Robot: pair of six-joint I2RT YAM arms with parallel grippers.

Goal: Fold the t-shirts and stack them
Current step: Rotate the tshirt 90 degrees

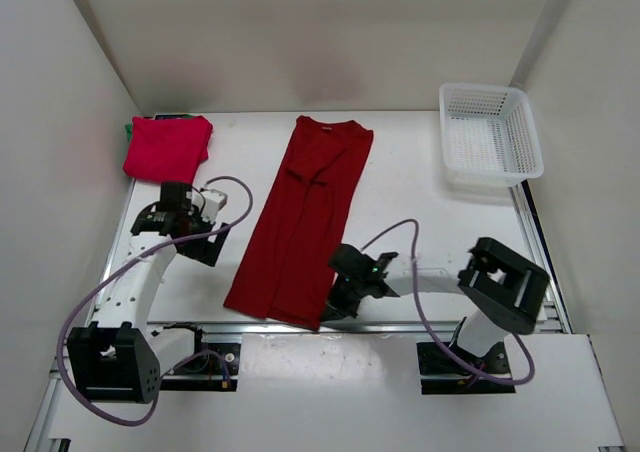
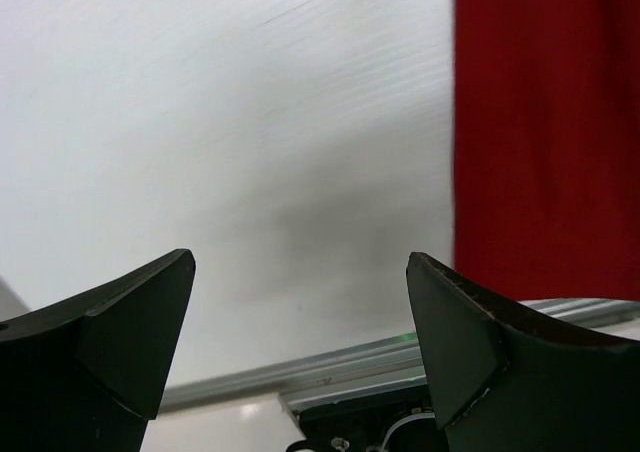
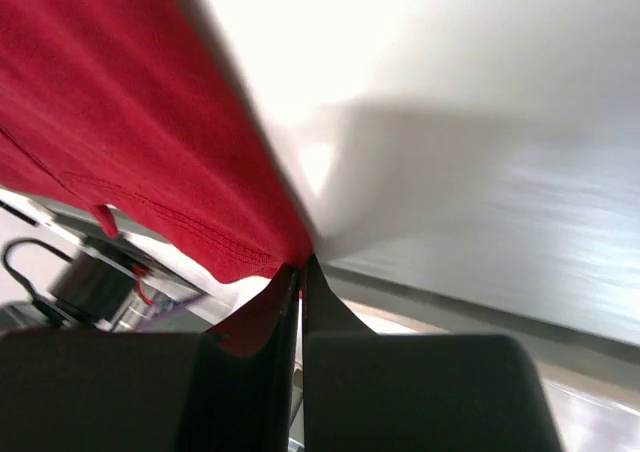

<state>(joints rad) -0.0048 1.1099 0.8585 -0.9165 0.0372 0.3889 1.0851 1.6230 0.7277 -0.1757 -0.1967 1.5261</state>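
A red t-shirt [image 1: 305,217] lies as a long narrow strip down the middle of the table, collar at the far end. My right gripper [image 1: 333,310] is shut on its near right hem corner; in the right wrist view the red cloth [image 3: 130,142] runs right into the closed fingertips [image 3: 300,264]. A second red t-shirt [image 1: 167,146] sits folded at the far left, with a sliver of green t-shirt [image 1: 131,129] showing under its left edge. My left gripper [image 1: 210,230] hovers open over bare table left of the strip; the left wrist view shows the strip's edge [image 2: 545,122] to the right.
A white mesh basket [image 1: 490,132] stands at the far right corner. The table's near metal rail [image 2: 330,367] runs just below both grippers. White walls close in on the left, right and back.
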